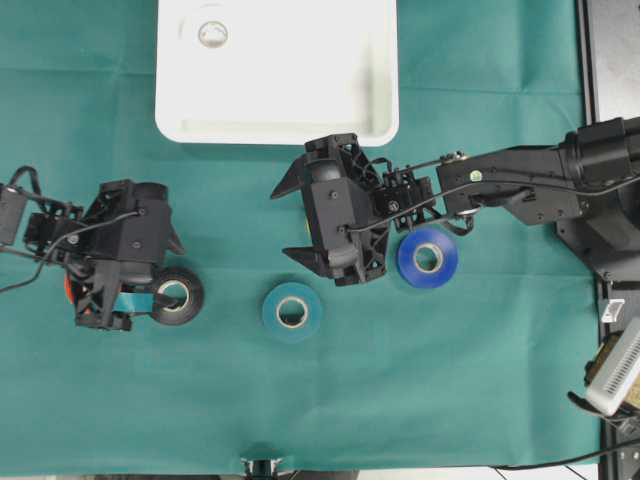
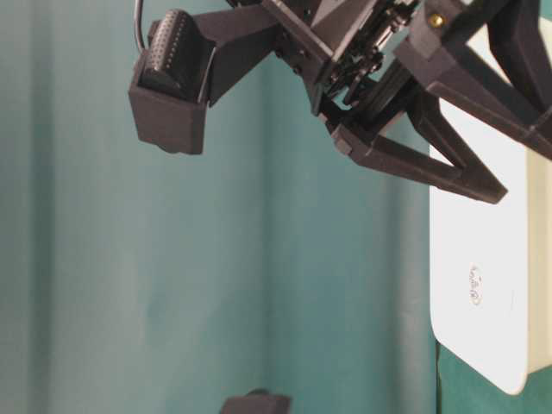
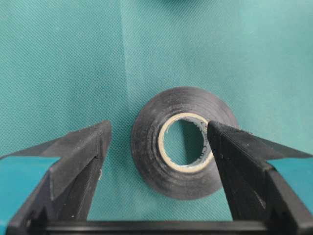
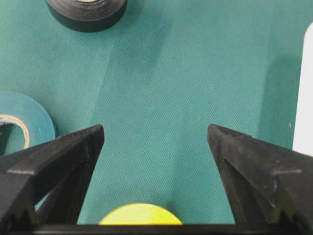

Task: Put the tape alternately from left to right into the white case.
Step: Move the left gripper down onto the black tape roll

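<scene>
The white case (image 1: 380, 70) sits at the top centre with a white tape (image 1: 212, 33) in its left corner. My left gripper (image 1: 172, 270) is open over the black tape (image 3: 146, 156): one finger stands outside the roll, the other by the core's edge. An orange-red sliver (image 1: 68, 288) peeks out from under that arm. Teal tape (image 1: 291, 311) and blue tape (image 1: 428, 257) lie flat on the cloth. My right gripper (image 4: 155, 134) hangs open above the cloth, empty, with a yellow tape (image 4: 140, 215) at the base of its fingers.
A green cloth (image 1: 450, 380) covers the table. The case's rim (image 4: 304, 88) is just behind my right gripper. Black equipment (image 1: 612, 60) and a white device (image 1: 618, 368) line the right edge.
</scene>
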Available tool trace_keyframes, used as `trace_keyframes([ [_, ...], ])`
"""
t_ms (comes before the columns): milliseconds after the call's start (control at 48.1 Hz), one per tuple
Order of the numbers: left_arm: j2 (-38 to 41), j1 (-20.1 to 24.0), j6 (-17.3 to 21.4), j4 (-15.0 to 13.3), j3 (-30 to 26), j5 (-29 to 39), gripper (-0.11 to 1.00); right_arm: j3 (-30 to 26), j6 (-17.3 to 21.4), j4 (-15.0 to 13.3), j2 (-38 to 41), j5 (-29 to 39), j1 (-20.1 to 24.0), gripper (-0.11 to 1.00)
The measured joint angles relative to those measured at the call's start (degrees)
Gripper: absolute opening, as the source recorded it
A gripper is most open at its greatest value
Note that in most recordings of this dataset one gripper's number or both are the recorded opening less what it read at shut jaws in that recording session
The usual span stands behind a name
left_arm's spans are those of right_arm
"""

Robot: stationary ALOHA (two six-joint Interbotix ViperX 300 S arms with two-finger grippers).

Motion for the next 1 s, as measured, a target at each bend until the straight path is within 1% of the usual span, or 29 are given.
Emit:
trace_keyframes([
  [125, 2.5, 0.0, 0.1, 0.1, -0.7, 0.0, 0.82, 0.0, 0.0, 0.0, 0.0, 0.0, 0.1, 0.74],
  [437, 5.8, 0.1, 0.4, 0.1, -1.2, 0.1, 0.82, 0.1, 0.0, 0.0, 0.0, -0.1, 0.0, 0.74],
  [770, 6.7, 0.1, 0.6, 0.1, -1.6, 0.1, 0.81, 0.0, -0.1, 0.1, 0.0, -0.6, 0.1, 0.74],
  [832, 6.7, 0.1, 0.6, 0.1, -1.5, 0.1, 0.74, 0.0, 0.0, 0.0, 0.0, -0.6, 0.1, 0.74],
  [874, 6.8, 0.1, 0.6, 0.1, -1.6, 0.1, 0.67, 0.0, 0.0, 0.0, 0.0, -0.7, 0.0, 0.74],
  [999, 7.1, 0.2, 0.7, 0.1, -1.6, 0.0, 0.32, 0.1, 0.0, 0.0, 0.0, -0.7, 0.1, 0.74],
])
